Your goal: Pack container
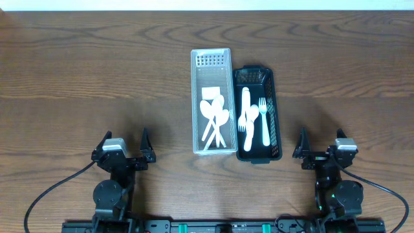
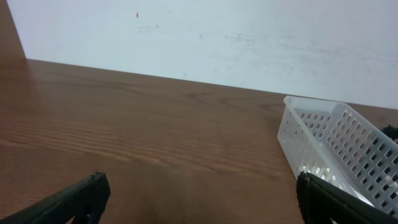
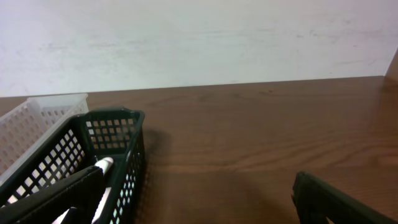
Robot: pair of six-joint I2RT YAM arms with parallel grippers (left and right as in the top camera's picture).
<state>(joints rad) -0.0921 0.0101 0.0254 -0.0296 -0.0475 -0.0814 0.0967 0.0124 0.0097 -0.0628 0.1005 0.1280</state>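
Observation:
A white slotted basket (image 1: 196, 103) lies mid-table and holds several white plastic spoons (image 1: 215, 116). Touching its right side, a dark green slotted basket (image 1: 277, 123) holds white plastic forks (image 1: 263, 120) and another utensil. My left gripper (image 1: 124, 146) is open and empty near the front edge, well left of the baskets; the white basket (image 2: 336, 149) shows at its right. My right gripper (image 1: 321, 144) is open and empty, just right of the green basket (image 3: 118, 155), with a white utensil handle (image 3: 102, 180) showing inside.
The wooden table (image 1: 97, 77) stretches bare to the left and right of the baskets. A pale wall (image 2: 217, 37) stands behind the table's far edge. Cables run from both arm bases at the front edge.

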